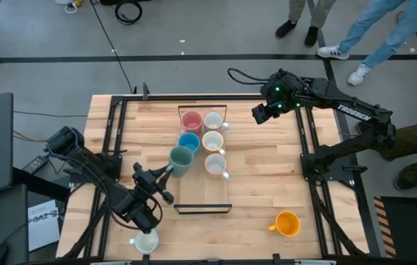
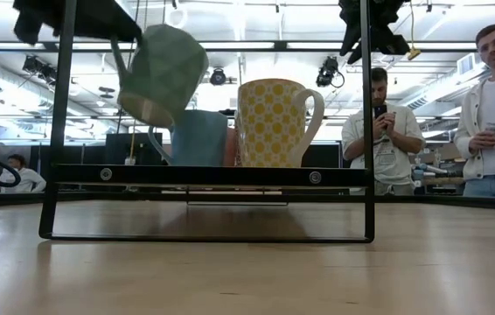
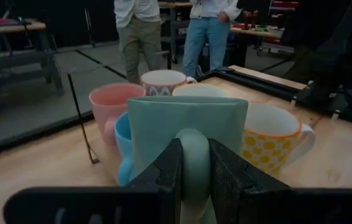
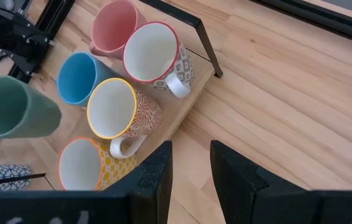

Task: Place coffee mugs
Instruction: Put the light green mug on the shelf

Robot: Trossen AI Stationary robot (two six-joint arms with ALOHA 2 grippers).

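My left gripper (image 1: 166,171) is shut on a teal green mug (image 1: 181,158) and holds it in the air over the left side of the wooden tray (image 1: 202,209), just near of the blue mug (image 1: 188,141). A pink mug (image 1: 191,121) and three white patterned mugs (image 1: 214,141) also stand upright on the tray. The low view shows the teal mug (image 2: 162,74) tilted above the tray rail. An orange mug (image 1: 287,223) sits on the table at the near right. Another white mug (image 1: 146,241) stands at the near edge under the left arm. My right gripper (image 1: 264,110) hovers open beyond the tray's far right corner. My left gripper pinches the teal mug's handle (image 3: 192,146) between its two fingers (image 3: 165,174), coming level from the table's near left. The handle loop stands upright in the gap. The mug is lifted clear of the tray and tilted, with its mouth away from the gripper.
The tray has tall black end frames (image 2: 59,122) at its near and far ends. Bare board shows at the tray's near end (image 1: 201,193). The table's right half is bare wood apart from the orange mug. People stand beyond the far edge (image 2: 386,131).
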